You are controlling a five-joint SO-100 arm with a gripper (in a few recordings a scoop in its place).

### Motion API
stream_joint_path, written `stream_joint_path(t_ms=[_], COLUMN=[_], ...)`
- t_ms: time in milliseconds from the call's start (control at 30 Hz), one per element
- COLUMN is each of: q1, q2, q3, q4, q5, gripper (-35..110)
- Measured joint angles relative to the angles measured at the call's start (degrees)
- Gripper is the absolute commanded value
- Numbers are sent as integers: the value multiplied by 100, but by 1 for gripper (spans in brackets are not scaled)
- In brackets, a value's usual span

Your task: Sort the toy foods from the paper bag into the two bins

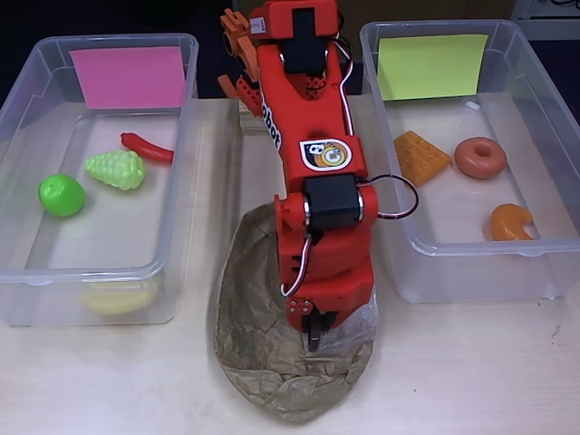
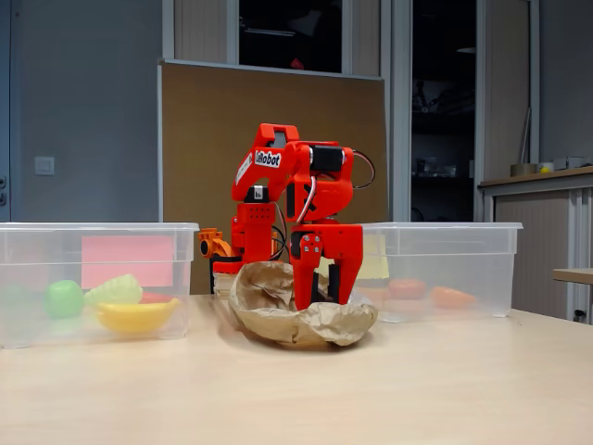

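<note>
gripper (image 1: 314, 337) reaching down into bag (image 1: 263, 362), jaws nearly shut, nothing visibly gripped | bag lying between the bins | banana (image 2: 135, 316) sitting in pink-label bin (image 1: 27, 100)

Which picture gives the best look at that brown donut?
The overhead view: the donut lies in plain sight, ring and hole clear, in the yellow-labelled bin. In the fixed view it is just a blurred reddish shape through the bin's wall.

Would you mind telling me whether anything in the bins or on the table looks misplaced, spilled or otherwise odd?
Nothing stands out. The apple, grapes, chili and banana lie in the pink-labelled bin; the waffle, donut and croissant in the yellow-green one. The gripper reaches into the crumpled paper bag.
</note>
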Motion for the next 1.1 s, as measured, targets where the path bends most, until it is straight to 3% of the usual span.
stream_joint_path(t_ms=[400,600,800,1100], q1=[-35,97,-149,-1362], q2=[967,2522,4245,5511], q3=[-413,527,1793,2672], q4=[1345,2013,2101,2083], q5=[-554,-554,176,2127], gripper=[4,2,1,1])
